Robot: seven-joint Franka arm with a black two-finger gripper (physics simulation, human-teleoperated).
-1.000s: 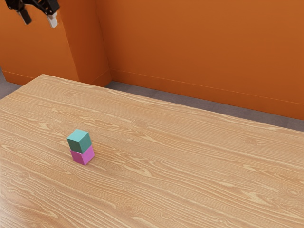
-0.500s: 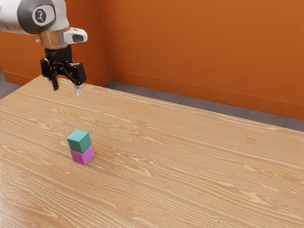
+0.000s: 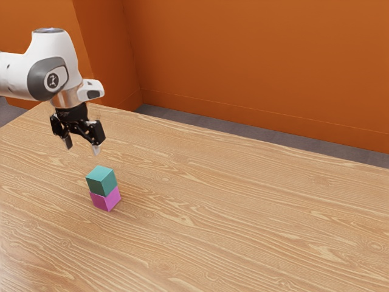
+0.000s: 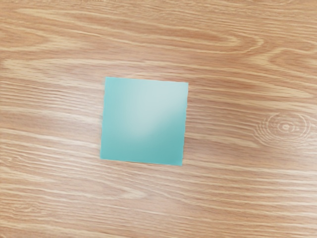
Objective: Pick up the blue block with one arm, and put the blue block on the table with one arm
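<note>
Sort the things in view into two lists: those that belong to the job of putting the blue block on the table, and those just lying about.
Part of the job:
- teal-blue block, atop the stack
- wood-grain table
- open gripper

Just there:
- magenta block, under the teal-blue one
- orange wall

Counted one blue block (image 3: 101,180) and one pink block (image 3: 106,200), making two blocks in all. Listed one table (image 3: 243,207). Entered one robot arm (image 3: 53,52) and one hand (image 3: 82,149), with two fingers (image 3: 96,149). Noted one round emblem (image 3: 53,79) on the arm.
</note>
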